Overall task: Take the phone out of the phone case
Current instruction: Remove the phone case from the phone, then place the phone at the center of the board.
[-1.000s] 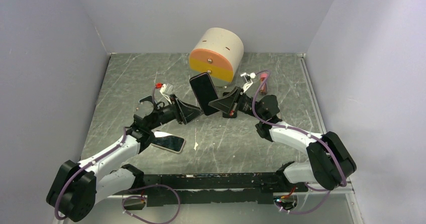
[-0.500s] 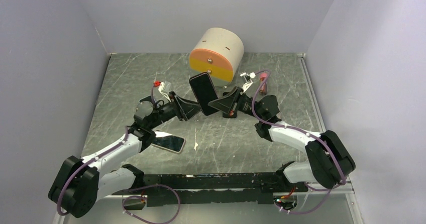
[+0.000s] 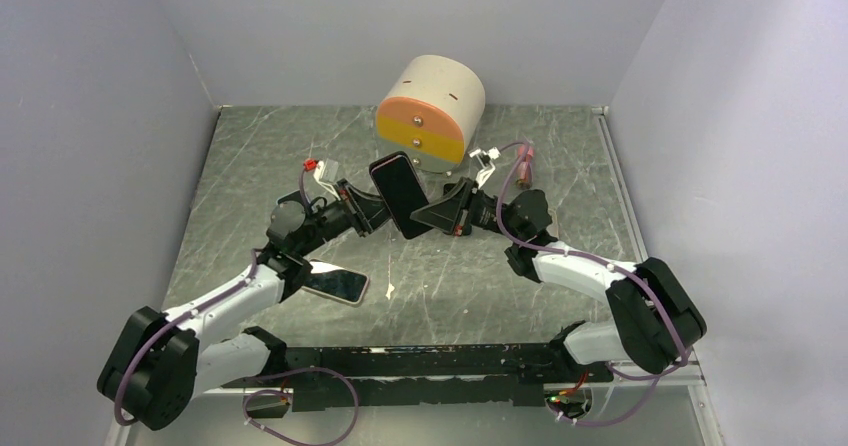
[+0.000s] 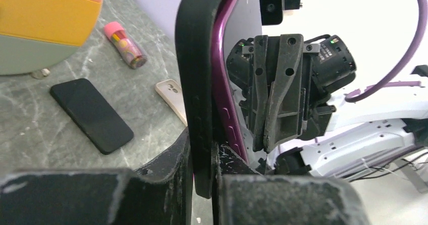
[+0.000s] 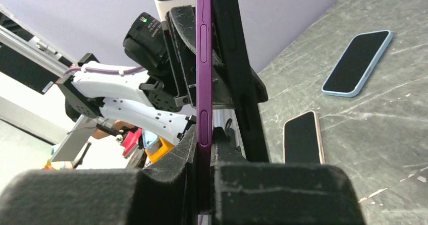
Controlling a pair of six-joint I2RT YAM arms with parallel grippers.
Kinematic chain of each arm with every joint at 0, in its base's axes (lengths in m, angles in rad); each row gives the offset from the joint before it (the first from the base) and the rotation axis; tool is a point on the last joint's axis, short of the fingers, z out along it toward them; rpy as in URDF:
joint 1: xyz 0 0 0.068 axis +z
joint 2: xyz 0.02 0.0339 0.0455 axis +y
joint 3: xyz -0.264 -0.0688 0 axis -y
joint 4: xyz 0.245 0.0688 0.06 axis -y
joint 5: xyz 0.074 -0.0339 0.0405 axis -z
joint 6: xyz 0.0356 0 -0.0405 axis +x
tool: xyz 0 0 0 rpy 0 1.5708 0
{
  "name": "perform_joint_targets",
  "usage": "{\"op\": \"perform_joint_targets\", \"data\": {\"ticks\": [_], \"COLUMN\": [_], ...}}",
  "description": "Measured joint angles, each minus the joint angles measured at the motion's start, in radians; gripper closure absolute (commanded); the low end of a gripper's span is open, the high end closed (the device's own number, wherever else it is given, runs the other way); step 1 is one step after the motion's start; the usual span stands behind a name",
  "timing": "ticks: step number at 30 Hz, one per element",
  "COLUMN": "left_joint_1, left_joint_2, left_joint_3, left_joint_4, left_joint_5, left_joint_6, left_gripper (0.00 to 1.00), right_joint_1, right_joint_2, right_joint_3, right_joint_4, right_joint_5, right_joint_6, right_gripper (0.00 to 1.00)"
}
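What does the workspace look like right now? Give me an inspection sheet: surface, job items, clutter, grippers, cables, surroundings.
Surface: grey marbled tabletop, scuffed; one white speck.
Job's things: purple phone and black case held upright off the table between the arms; the case looks partly peeled from the phone.
Clutter: drum with orange-and-yellow face at the back; beige-rimmed phone, blue-cased phone, black phone, beige case and pink tube lying flat.
Grippers: left gripper shut on the black case; right gripper shut on the purple phone.
Cables: purple cable along each arm; no snag seen.
Surroundings: plain pale walls on three sides.
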Motion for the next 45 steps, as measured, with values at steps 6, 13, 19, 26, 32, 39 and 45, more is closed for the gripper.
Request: {"op": "perform_joint_targets", "data": {"ticks": [6, 13, 19, 26, 32, 39, 45], "left_joint_1": [-0.001, 0.003, 0.003, 0.003, 0.003, 0.003, 0.008], "left_joint_2": [-0.035, -0.103, -0.153, -0.200, -0.224, -0.208, -0.143], "left_joint_3": [0.000, 0.000, 0.000, -0.006, -0.029, -0.054, -0.056], "left_joint_4": [-0.061, -0.163, -0.293, -0.418, -0.454, -0.446, -0.396], "left_joint_5": [-0.080, -0.212, -0.326, -0.385, -0.382, -0.322, -0.210], "left_joint_6": [0.009, 0.026, 0.037, 0.048, 0.054, 0.075, 0.099], "left_gripper": [0.97, 0.97, 0.98, 0.97, 0.97, 0.97, 0.98], "right_joint_1": [0.002, 0.003, -0.014, -0.111, -0.203, -0.312, -0.403], "right_joint_2": [-0.011, -0.059, -0.116, -0.200, -0.287, -0.360, -0.301], "right_joint_3": [0.000, 0.000, -0.014, -0.084, -0.125, -0.138, -0.143], "right_joint_4": [-0.066, -0.201, -0.329, -0.459, -0.610, -0.771, -0.832], "right_joint_5": [-0.026, -0.045, -0.025, 0.039, 0.132, 0.313, 0.421], "right_joint_6": [-0.050, -0.134, -0.207, -0.263, -0.316, -0.384, -0.418], "right_gripper": [1.00, 1.00, 1.00, 1.00, 1.00, 1.00, 1.00]}}
